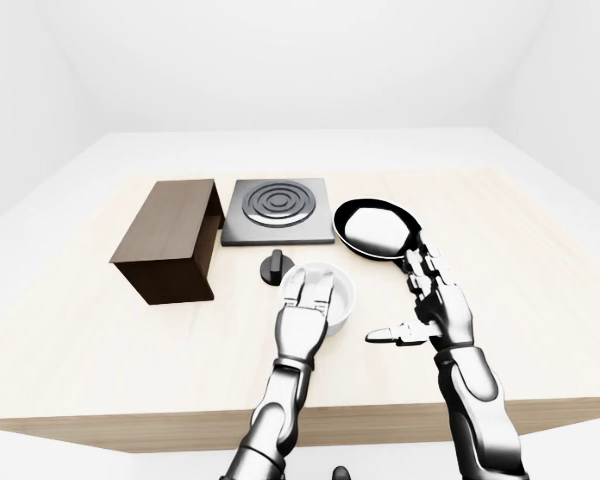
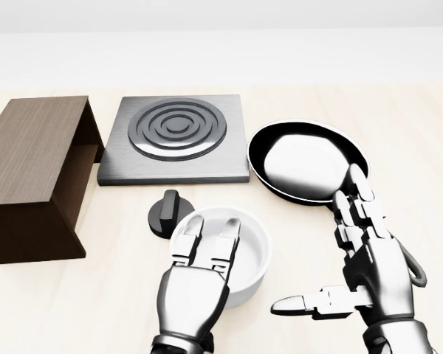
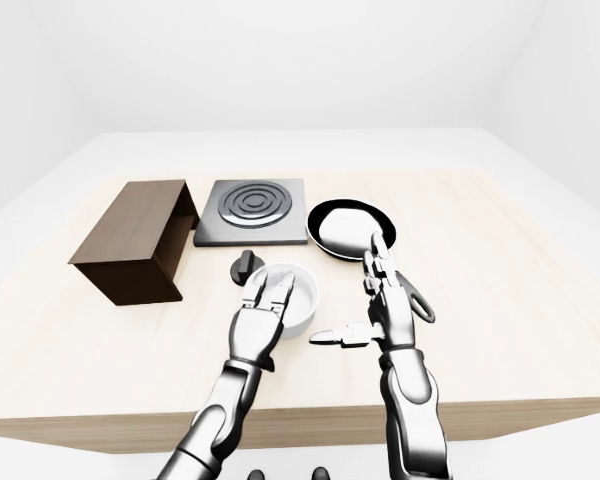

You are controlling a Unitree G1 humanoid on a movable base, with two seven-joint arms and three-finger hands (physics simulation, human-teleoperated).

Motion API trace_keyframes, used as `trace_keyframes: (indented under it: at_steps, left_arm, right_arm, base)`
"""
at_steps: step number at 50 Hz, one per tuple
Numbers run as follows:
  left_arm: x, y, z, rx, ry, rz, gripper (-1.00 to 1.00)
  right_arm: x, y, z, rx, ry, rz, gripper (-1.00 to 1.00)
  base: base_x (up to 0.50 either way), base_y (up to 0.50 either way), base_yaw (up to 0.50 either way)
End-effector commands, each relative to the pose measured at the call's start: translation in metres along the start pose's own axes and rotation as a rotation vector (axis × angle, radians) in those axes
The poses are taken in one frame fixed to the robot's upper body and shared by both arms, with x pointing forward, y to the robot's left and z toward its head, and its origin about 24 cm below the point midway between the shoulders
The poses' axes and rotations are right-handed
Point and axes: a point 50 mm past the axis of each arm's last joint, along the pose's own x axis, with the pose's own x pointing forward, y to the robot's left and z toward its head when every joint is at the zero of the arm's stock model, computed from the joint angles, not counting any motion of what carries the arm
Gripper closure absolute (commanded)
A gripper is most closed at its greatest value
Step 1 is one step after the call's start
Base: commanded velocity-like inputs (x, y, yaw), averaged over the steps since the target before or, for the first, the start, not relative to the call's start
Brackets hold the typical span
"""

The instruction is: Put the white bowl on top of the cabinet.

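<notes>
The white bowl [image 2: 245, 251] sits on the wooden table near the bottom middle of the head view. My left hand [image 2: 205, 243] lies over the bowl's near left rim, its fingers [image 2: 226, 243] straight and open, not closed round it. My right hand [image 2: 338, 251] stands open to the right of the bowl, fingers up and thumb pointing left, apart from the bowl. The dark brown cabinet [image 2: 31, 155] lies at the left, its open side facing right.
A grey hob plate [image 2: 176, 137] with ring burner is at the top middle. A black frying pan [image 2: 303, 158] lies right of it, its handle under my right hand. A small black knob [image 2: 165, 212] sits just upper left of the bowl.
</notes>
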Motion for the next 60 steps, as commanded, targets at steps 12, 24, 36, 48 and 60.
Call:
trace_keyframes:
  at_steps: [12, 24, 36, 48, 60]
  left_arm:
    - [-0.007, -0.016, -0.004, 0.011, 0.011, -0.057, 1.00]
    - [-0.006, -0.016, -0.005, 0.009, 0.016, -0.057, 1.00]
    - [-0.003, -0.014, -0.007, 0.005, 0.023, -0.050, 1.00]
    - [0.000, 0.003, -0.009, -0.022, 0.034, 0.007, 1.00]
    - [0.003, 0.037, -0.013, -0.014, 0.029, 0.090, 1.00]
  right_arm:
    - [-0.001, 0.000, 0.002, 0.000, -0.007, 0.001, -1.00]
    - [-0.001, 0.001, 0.001, -0.001, -0.003, 0.006, -1.00]
    - [0.000, 0.002, 0.000, -0.001, -0.001, 0.008, -1.00]
    - [-0.002, 0.003, -0.001, 0.000, 0.005, 0.010, -1.00]
    - [-0.001, 0.005, -0.003, -0.003, 0.013, 0.015, -1.00]
  base:
    - [0.00, 0.00, 0.00]
    - [0.00, 0.00, 0.00]
    - [0.00, 0.00, 0.00]
    - [0.00, 0.00, 0.00]
    - [0.00, 0.00, 0.00]
